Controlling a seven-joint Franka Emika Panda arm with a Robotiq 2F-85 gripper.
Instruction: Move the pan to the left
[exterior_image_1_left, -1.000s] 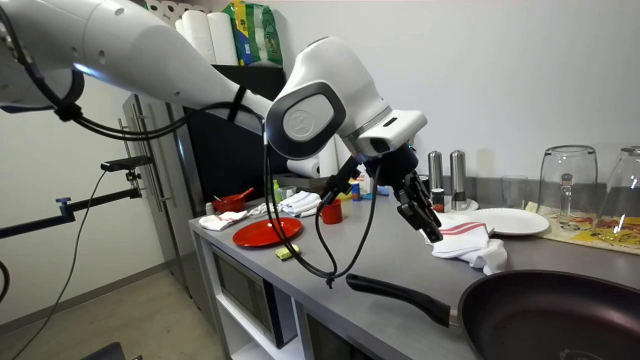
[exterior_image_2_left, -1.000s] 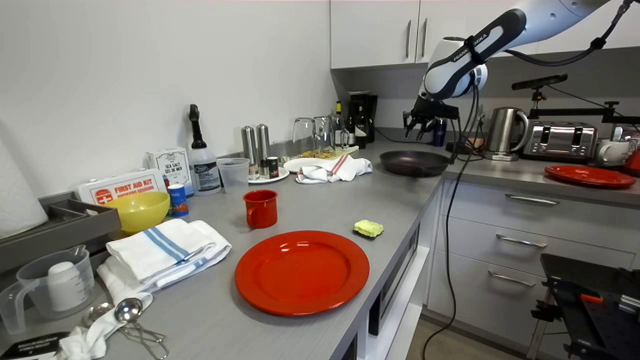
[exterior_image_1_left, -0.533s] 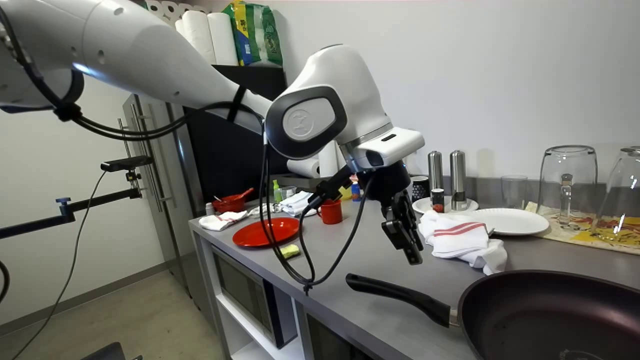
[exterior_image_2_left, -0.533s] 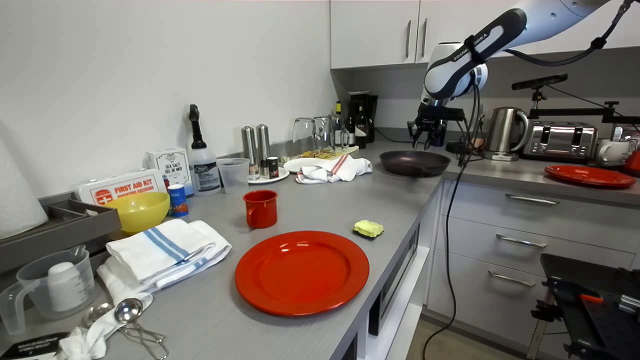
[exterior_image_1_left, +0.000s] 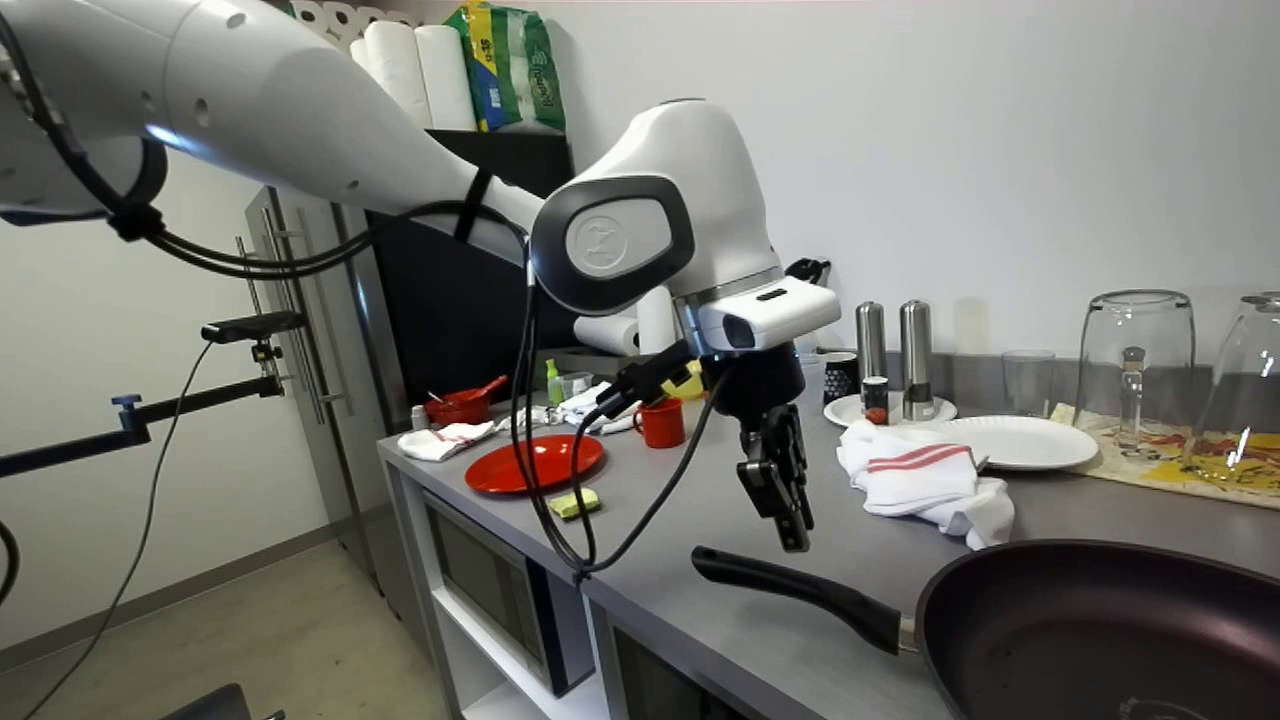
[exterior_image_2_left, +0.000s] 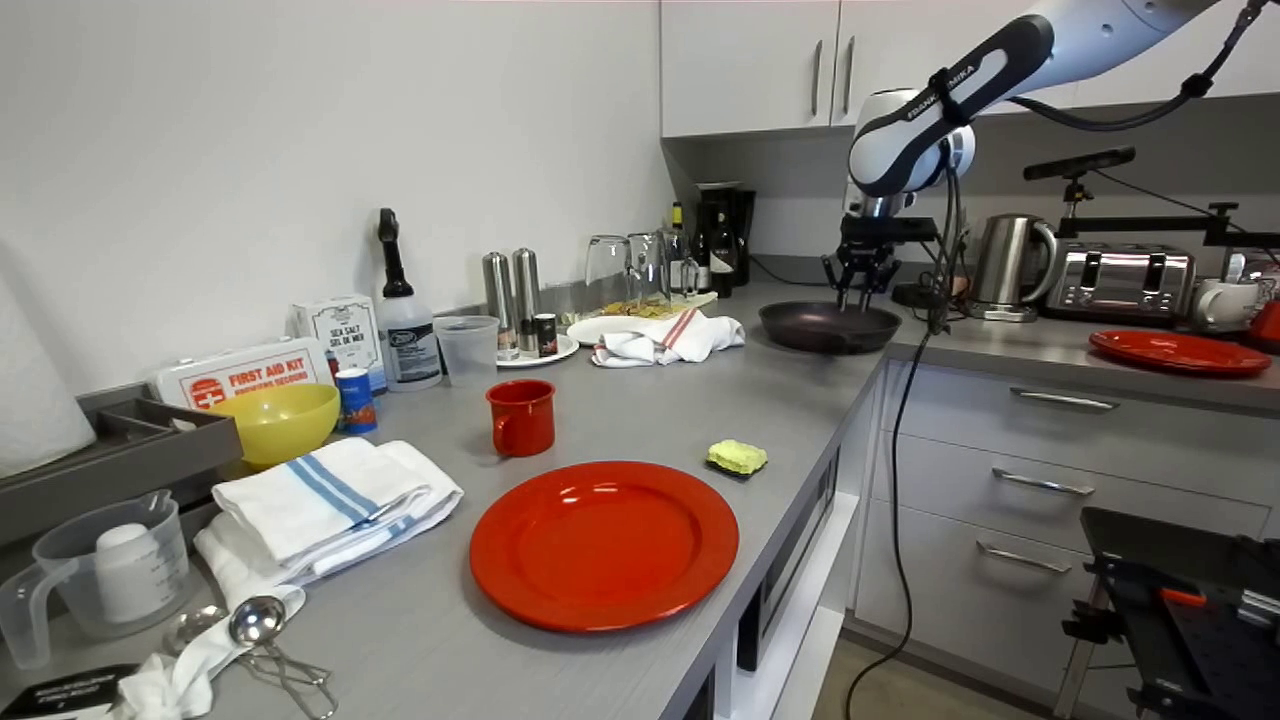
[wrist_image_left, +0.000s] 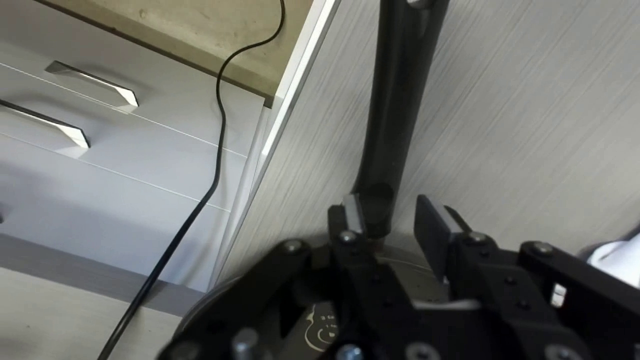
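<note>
The black frying pan lies on the grey counter with its dark inside up. Its long black handle points away from the bowl toward the counter's front edge. The pan also shows beneath the arm. My gripper is open, empty and pointing down, just above the handle; it also shows in an exterior view. In the wrist view, the handle runs up from between the open fingertips, nearer one finger. The gripper hides part of the pan bowl. I cannot tell whether a finger touches the handle.
A white towel with red stripes lies beside the pan, with a white plate behind. Further along the counter are a yellow sponge, a red plate and a red mug. The counter's front edge runs close beside the handle.
My gripper has come down and swung from a slant to point more straight down, ending close above the pan's handle. Its cables moved along. The pan has stayed put.
</note>
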